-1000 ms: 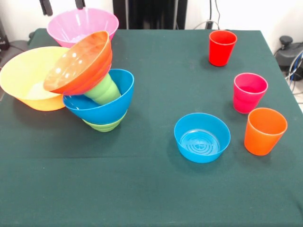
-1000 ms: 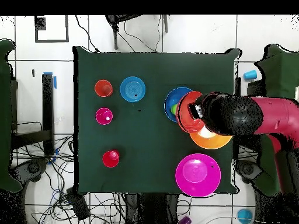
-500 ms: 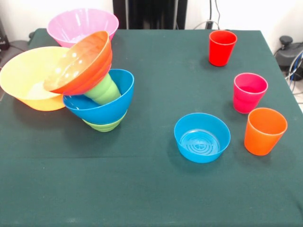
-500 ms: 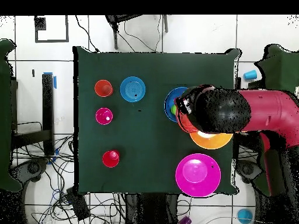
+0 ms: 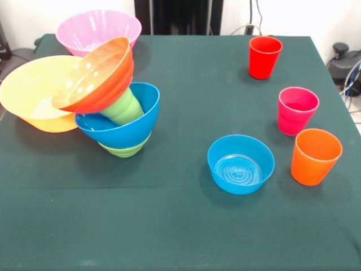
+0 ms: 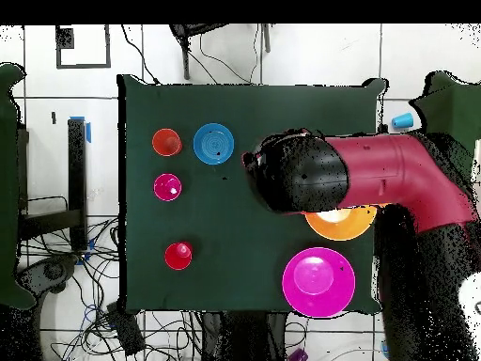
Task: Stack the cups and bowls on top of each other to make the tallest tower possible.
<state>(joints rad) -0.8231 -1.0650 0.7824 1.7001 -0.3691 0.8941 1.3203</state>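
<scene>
The gripper could not be made out beneath the red arm (image 6: 376, 183), so its grasp was impossible to tell.
The tower (image 5: 110, 101) stood just beside the big yellow bowl (image 5: 34, 93), its long axis leaning toward that bowl; the tilted orange-red bowl (image 5: 96, 76) perched on the green cup (image 5: 124, 108) looked likely to slide off if nudged. The loose cups lay well apart from the tower.

Open table (image 5: 180, 226) across the near edge and middle. The tower (image 5: 110, 101) and two big bowls (image 5: 34, 93) crowd one side; three cups (image 5: 297, 110) and a blue bowl (image 5: 241, 164) line the other.
</scene>
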